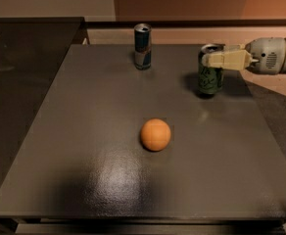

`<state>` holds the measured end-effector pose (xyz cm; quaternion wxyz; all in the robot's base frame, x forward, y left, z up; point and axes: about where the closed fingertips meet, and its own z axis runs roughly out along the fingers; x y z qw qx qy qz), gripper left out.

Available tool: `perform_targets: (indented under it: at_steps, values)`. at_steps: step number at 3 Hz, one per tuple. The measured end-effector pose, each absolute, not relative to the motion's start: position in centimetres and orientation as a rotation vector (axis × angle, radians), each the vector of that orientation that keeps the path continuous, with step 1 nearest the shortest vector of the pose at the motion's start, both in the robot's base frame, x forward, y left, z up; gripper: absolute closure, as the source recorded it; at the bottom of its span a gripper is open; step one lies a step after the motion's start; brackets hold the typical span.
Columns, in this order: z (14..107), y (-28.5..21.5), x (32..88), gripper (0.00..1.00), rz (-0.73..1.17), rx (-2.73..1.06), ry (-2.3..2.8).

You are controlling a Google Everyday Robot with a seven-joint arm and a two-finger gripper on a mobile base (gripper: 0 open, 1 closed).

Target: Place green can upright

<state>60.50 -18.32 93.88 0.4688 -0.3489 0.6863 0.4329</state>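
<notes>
The green can [210, 80] stands upright on the dark table [108, 131] at the back right; it is dark green with a mottled print and a silver top rim. My gripper [212, 57] reaches in from the right at the height of the can's upper part, with its cream-coloured end lying across the can just under the rim. The white wrist [273, 56] is behind it, off the table's right edge.
A slimmer blue-and-silver can [142, 46] stands upright at the back middle. An orange ball [155, 134] lies near the table's centre. A dark counter [20, 58] adjoins the table on the left.
</notes>
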Motion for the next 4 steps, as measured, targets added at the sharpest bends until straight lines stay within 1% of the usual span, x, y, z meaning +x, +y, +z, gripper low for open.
perform_targets:
  at_steps: [3,4]
  values:
    - [92.59,-19.38,60.85,0.14,1.087,-0.873,1.601]
    - [92.62,-19.06,60.89,0.0,1.091,-0.876,1.6]
